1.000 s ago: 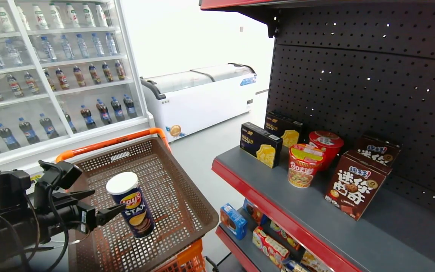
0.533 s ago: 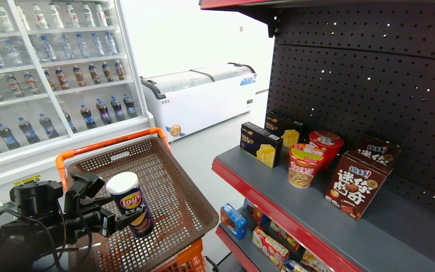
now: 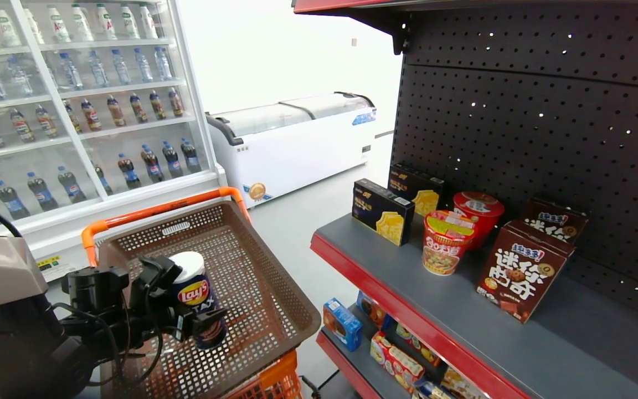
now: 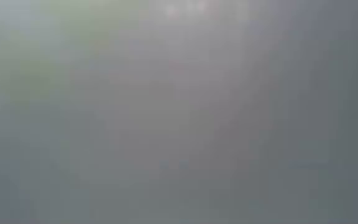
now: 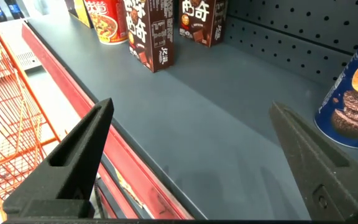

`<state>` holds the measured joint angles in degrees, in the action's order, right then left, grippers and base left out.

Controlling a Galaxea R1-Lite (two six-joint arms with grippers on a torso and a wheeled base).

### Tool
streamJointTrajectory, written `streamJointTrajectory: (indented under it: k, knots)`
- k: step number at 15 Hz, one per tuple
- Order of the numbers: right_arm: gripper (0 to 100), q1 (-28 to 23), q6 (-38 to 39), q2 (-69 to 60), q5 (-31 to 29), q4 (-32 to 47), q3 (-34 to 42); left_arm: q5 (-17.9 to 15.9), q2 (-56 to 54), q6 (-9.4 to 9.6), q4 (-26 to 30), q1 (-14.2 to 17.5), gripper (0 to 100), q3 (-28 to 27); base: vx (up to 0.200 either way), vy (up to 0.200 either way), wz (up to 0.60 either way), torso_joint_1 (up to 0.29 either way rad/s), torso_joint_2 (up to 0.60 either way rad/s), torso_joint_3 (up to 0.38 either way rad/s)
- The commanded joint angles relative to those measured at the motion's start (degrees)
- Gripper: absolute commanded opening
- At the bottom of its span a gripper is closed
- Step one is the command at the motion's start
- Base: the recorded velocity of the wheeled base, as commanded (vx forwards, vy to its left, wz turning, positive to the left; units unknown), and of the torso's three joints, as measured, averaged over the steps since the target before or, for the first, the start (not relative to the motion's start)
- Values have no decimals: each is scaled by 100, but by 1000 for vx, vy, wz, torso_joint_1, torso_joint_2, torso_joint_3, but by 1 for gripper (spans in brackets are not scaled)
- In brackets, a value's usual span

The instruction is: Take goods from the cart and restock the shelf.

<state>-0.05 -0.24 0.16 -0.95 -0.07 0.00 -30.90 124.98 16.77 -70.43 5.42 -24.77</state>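
Observation:
A dark blue chip can (image 3: 194, 288) with a white lid stands upright in the brown cart basket (image 3: 297, 313). My left gripper (image 3: 200, 303) has come in from the left at the can's mid-height and is open. One finger (image 3: 212, 318) crosses the can's front and the other is hidden behind it. My right gripper (image 5: 191, 162) hangs open over the grey shelf (image 5: 216, 118), with nothing between its fingers. On the shelf (image 3: 463, 327) stand yellow-and-black boxes (image 3: 382, 212), cup noodles (image 3: 445, 242) and brown biscuit boxes (image 3: 521, 270).
A blue cookie can (image 5: 353, 93) stands on the shelf close to my right gripper. The cart has an orange handle (image 3: 153, 210). A drinks fridge (image 3: 75, 111) and a chest freezer (image 3: 291, 144) stand behind. Lower shelves hold more snack packs (image 3: 344, 324).
My left gripper has moved right toward the chip can, and its fingers now sit on either side of it. The can has stayed in place.

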Motion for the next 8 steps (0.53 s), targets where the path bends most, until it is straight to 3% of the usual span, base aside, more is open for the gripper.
streamJointTrajectory:
  k: [1, 5, 6, 8]
  knots:
    - [100, -4, -2, 2, -2, -1, 0, -3, 325, 133, 38, 20, 100, -72, 0, 0, 0, 0, 0, 0]
    - [100, 5, -2, 2, -2, -1, 0, -39, 413, 124, 55, -24, 100, -423, 0, 0, 0, 0, 0, 0]
    - [100, 5, -2, 2, -2, -1, 0, -39, 405, 133, 64, -50, 0, -502, 0, 0, 0, 0, 0, 0]
    - [100, -4, -2, 2, -2, -1, 0, -39, 378, 151, 55, -59, 0, -485, 0, 0, 0, 0, 0, 0]
